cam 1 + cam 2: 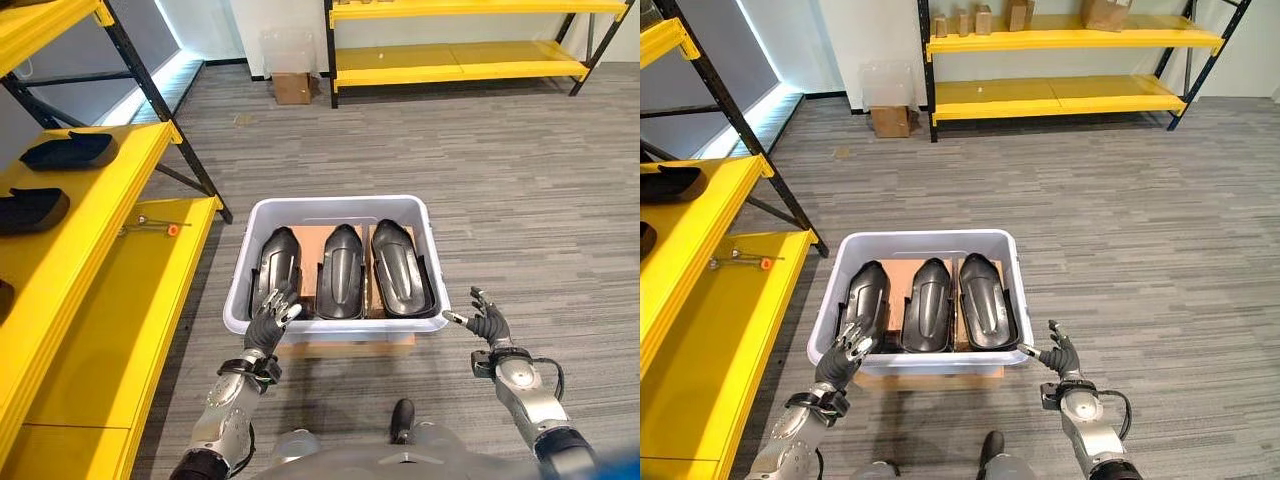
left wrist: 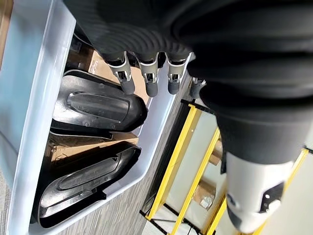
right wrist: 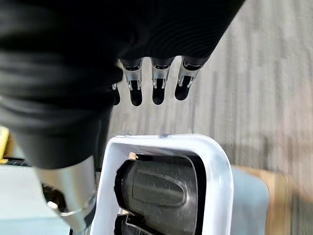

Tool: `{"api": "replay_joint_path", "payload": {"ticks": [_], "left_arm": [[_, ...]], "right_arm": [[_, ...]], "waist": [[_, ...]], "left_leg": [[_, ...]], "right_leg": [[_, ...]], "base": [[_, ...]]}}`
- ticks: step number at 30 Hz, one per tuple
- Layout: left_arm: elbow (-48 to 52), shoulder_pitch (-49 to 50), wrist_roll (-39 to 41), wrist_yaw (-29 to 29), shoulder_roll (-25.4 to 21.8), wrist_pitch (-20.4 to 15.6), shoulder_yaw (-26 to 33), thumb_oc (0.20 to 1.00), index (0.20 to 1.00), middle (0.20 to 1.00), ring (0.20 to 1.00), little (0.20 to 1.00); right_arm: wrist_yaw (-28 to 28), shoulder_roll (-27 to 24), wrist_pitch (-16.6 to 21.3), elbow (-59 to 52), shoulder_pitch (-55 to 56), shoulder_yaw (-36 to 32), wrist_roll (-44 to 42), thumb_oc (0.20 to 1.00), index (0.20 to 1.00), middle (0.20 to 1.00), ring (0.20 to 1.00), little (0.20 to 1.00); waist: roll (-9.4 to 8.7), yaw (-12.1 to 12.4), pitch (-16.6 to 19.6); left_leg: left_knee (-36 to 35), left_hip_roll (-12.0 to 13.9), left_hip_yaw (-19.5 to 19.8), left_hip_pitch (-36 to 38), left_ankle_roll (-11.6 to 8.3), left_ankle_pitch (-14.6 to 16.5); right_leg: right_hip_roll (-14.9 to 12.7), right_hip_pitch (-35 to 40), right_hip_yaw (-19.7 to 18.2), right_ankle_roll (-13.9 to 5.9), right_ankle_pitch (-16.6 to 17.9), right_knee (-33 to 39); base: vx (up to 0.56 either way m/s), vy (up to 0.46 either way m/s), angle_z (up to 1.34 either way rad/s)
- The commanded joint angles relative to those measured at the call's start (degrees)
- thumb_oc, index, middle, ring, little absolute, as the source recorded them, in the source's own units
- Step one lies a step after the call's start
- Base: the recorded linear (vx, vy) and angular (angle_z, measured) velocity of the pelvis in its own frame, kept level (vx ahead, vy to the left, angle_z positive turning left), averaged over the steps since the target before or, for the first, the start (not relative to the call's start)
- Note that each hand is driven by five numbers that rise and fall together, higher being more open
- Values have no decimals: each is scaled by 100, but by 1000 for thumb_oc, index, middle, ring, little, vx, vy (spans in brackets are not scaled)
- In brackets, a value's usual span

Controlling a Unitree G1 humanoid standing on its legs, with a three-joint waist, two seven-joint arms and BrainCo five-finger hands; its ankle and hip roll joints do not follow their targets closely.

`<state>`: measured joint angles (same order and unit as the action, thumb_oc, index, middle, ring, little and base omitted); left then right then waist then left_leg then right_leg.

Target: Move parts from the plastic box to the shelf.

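Note:
A pale plastic box (image 1: 340, 204) stands on the floor in front of me, holding three black moulded parts side by side: left part (image 1: 277, 262), middle part (image 1: 340, 270), right part (image 1: 398, 265). My left hand (image 1: 266, 325) hovers open over the box's near left rim, its straight fingers (image 2: 149, 81) above the left part (image 2: 93, 105). My right hand (image 1: 490, 322) is open too and holds nothing. It hangs over the floor just right of the box's near right corner (image 3: 220, 171). The yellow shelf (image 1: 120, 190) runs along my left.
Three black parts (image 1: 70, 150) (image 1: 30, 210) lie on the left shelf's middle tier, and a small tool (image 1: 150, 225) on its lower tier. The box rests on a cardboard base (image 1: 345, 347). Another yellow shelf (image 1: 460, 62) and a cardboard carton (image 1: 292, 88) stand at the back.

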<state>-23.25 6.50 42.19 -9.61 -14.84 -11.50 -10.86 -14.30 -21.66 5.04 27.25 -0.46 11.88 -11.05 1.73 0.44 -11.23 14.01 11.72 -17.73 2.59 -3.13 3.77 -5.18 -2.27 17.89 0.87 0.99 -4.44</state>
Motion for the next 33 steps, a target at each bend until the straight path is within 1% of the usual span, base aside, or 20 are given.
{"api": "replay_joint_path", "payload": {"ticks": [1,2,3,4,5,6,7,8,9,11,13,17,21,23,26,27,30,31,32,33], "left_arm": [[259,113,42,-59,-109,-113,91,1000,1000,1000,1000,1000],[227,96,-52,-115,-103,-84,103,1000,1000,1000,1000,1000],[159,70,-117,-305,-96,-103,96,1000,1000,1000,1000,1000],[160,67,-132,-337,-95,-103,90,1000,1000,1000,1000,1000],[179,59,-193,-406,-114,-96,64,1000,1000,1000,1000,1000],[177,29,-235,-458,-143,-130,21,1000,1000,1000,1000,1000],[155,-7,-190,-462,-154,-132,-1,1000,1000,1000,1000,1000],[27,-132,-103,-480,-173,-57,3,1000,1000,1000,1000,1000],[-4,-180,-163,-441,-193,-31,-28,1000,1000,1000,1000,1000],[-29,-192,-201,-402,-214,-33,-71,1000,1000,1000,1000,1000],[4,-99,-265,-538,-378,13,-64,1000,1000,1000,1000,1000],[109,71,-300,-510,-593,56,15,1000,1000,1000,1000,1000],[268,178,-265,-556,-721,51,94,1000,1000,1000,1000,1000],[317,188,-256,-557,-740,65,116,1000,1000,1000,1000,1000],[544,92,-207,-626,-879,115,155,1000,1000,1000,1000,1000],[565,75,-194,-633,-893,115,155,1000,1000,1000,1000,1000],[930,-188,-15,-613,-1092,116,145,1000,1000,1000,1000,1000],[960,-219,-3,-584,-1106,93,151,1000,1000,1000,1000,1000],[1097,-346,57,-428,-1180,-47,151,1000,1000,1000,1000,1000],[1180,-379,86,-343,-1209,-99,174,1000,1000,1000,1000,1000]], "right_arm": [[-309,-167,537,-351,-312,32,280,1000,1000,1000,1000,1000],[-350,-197,555,-356,-368,70,273,1000,1000,1000,1000,1000],[-352,-254,582,-417,-415,49,348,1000,1000,1000,1000,1000],[-363,-265,587,-453,-407,38,392,1000,1000,1000,1000,1000],[-411,-302,619,-550,-379,18,487,1000,1000,1000,1000,1000],[-506,-353,694,-667,-334,7,630,1000,1000,1000,1000,1000],[-542,-392,748,-694,-320,9,709,1000,1000,1000,1000,1000],[-567,-475,774,-613,-328,1,778,1000,1000,1000,1000,1000],[-592,-477,742,-548,-354,8,705,1000,1000,1000,1000,1000],[-601,-460,777,-475,-366,10,595,1000,1000,1000,1000,1000],[-527,-334,1024,-430,-271,-72,503,1000,1000,1000,1000,1000],[-500,-282,1029,-549,-277,-161,729,1000,1000,1000,1000,1000],[-568,-303,1118,-626,-441,-225,853,1000,1000,1000,1000,1000],[-608,-344,1098,-655,-507,-239,868,1000,1000,1000,1000,1000],[-774,-571,980,-704,-893,-313,774,1000,1000,1000,1000,1000],[-790,-600,969,-699,-943,-324,789,1000,1000,1000,1000,1000],[-947,-981,640,-560,-1695,-412,651,1000,1000,1000,1000,1000],[-958,-1011,622,-532,-1776,-413,640,1000,1000,1000,1000,1000],[-985,-1141,498,-365,-2166,-433,408,1000,1000,1000,1000,1000],[-1008,-1160,420,-325,-2281,-457,281,1000,1000,1000,1000,1000]], "waist": [[-322,78,-97],[-266,63,-148],[-164,-7,-140],[-129,-26,-131],[-72,-72,-116],[-28,-130,-122],[-22,-158,-123],[-57,-212,-115],[-63,-222,-107],[-57,-221,-97],[-93,-187,-75],[-156,-101,-78],[-213,50,-141],[-222,103,-158],[-230,311,-262],[-225,331,-276],[-138,550,-517],[-128,565,-544],[-83,641,-644],[-69,677,-677]], "left_leg": [[1515,-149,367,-913,-221,-732],[1275,68,365,-920,-304,-920],[378,353,155,-646,-381,-1144],[119,428,85,-605,-415,-1260],[-316,567,-59,-536,-479,-1497],[-585,671,-189,-525,-540,-1701],[-642,657,-191,-534,-516,-1615],[-717,434,-223,-378,-377,-1046],[-722,331,-201,-325,-329,-876],[-789,223,-157,-242,-285,-768],[-889,34,-30,-82,-156,-579],[-1055,-110,70,27,-23,-515],[-1114,-125,141,-29,18,-504],[-1121,-126,167,-79,16,-514],[-1069,-98,261,-378,-11,-573],[-1062,-96,271,-413,-14,-580],[-953,-57,403,-860,-64,-696],[-933,-52,418,-907,-72,-708],[-831,-45,489,-1093,-111,-753],[-798,-53,515,-1152,-122,-763]], "right_leg": [[-139,729,-157,-131,-205,282],[-111,707,-190,-141,-215,244],[-160,718,-133,-225,-217,248],[-173,735,-111,-248,-217,260],[-218,777,-64,-293,-210,284],[-289,815,-34,-344,-200,283],[-365,804,-48,-386,-197,253],[-625,728,-58,-538,-188,94],[-712,687,-72,-598,-143,44],[-757,653,-102,-652,-112,-2],[-795,659,-209,-751,-51,-19],[-820,634,-346,-842,-1,-21],[-863,554,-305,-885,-47,-115],[-868,530,-281,-887,-65,-135],[-861,397,-168,-880,-155,-241],[-858,380,-157,-876,-170,-256],[-812,215,-63,-786,-376,-467],[-808,199,-53,-774,-398,-492],[-800,177,-10,-715,-487,-573],[-797,173,-4,-704,-508,-584]], "base": [[-28,39,-4],[25,233,-37],[58,295,-22],[100,379,27],[95,343,65],[101,374,62],[124,456,36],[112,391,29],[99,326,10],[67,143,-16],[152,178,-22],[100,90,-1],[50,12,8],[20,-18,6],[-22,-54,18],[-57,-49,27],[-124,-34,24],[-47,-2,15],[-16,-1,18],[-11,-1,14]]}}
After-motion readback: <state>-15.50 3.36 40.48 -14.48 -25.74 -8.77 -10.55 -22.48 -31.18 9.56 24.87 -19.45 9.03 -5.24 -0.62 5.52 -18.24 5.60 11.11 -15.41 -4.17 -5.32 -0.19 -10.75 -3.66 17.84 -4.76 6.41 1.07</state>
